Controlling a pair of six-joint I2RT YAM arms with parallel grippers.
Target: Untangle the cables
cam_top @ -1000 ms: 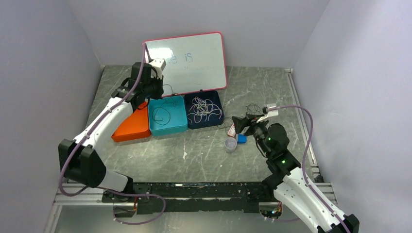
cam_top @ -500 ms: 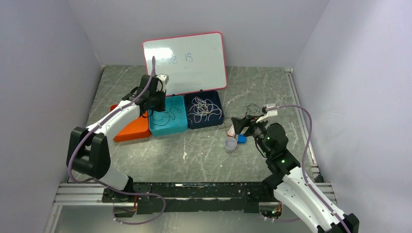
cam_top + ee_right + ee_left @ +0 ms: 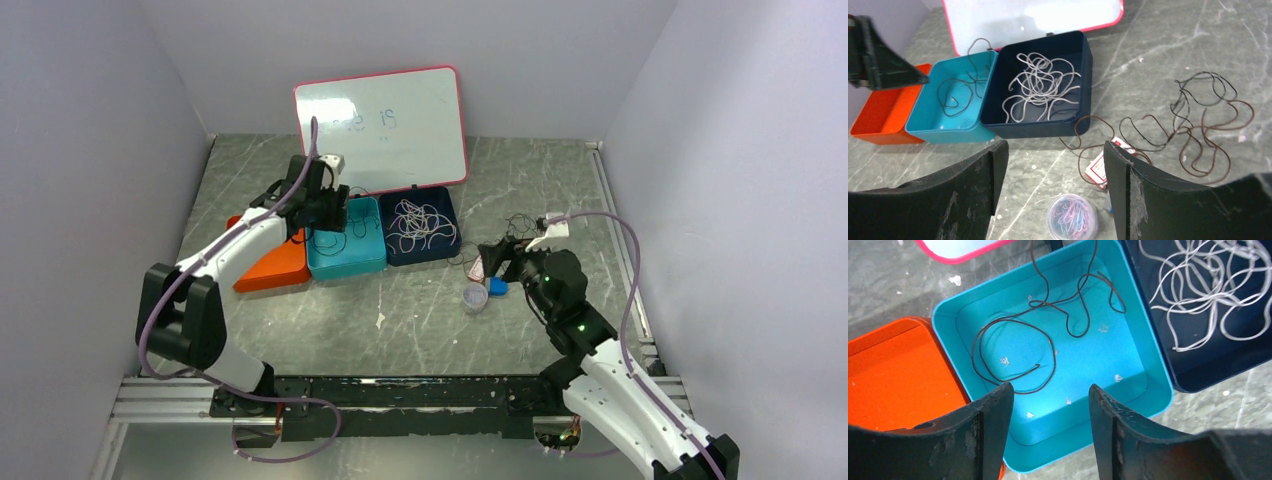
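A thin dark cable (image 3: 1048, 330) lies looped in the teal box (image 3: 1158, 370), a loop of it running over the far rim. My left gripper (image 3: 1050, 390) hangs open well above that box, holding nothing. Several white cables (image 3: 1208, 290) fill the navy box (image 3: 1048, 129). A tangle of dark cables (image 3: 1198, 125) lies on the table to the right, one loop reaching the navy box. My right gripper (image 3: 1054, 150) is open and empty, high over the table left of the tangle. In the top view, the left gripper (image 3: 335, 212) and right gripper (image 3: 500, 255) stand far apart.
An orange box (image 3: 270, 268) sits left of the teal box (image 3: 345, 262). A pink-framed whiteboard (image 3: 390, 125) leans behind the boxes. A clear jar of coloured paper clips (image 3: 1072, 219), a red-and-white card (image 3: 1100, 167) and a small blue object (image 3: 497, 286) lie below my right gripper.
My left arm came down from beside the whiteboard to the teal box and its gripper went from shut to open, leaving the dark cable loose in the box. The right arm barely shifted.
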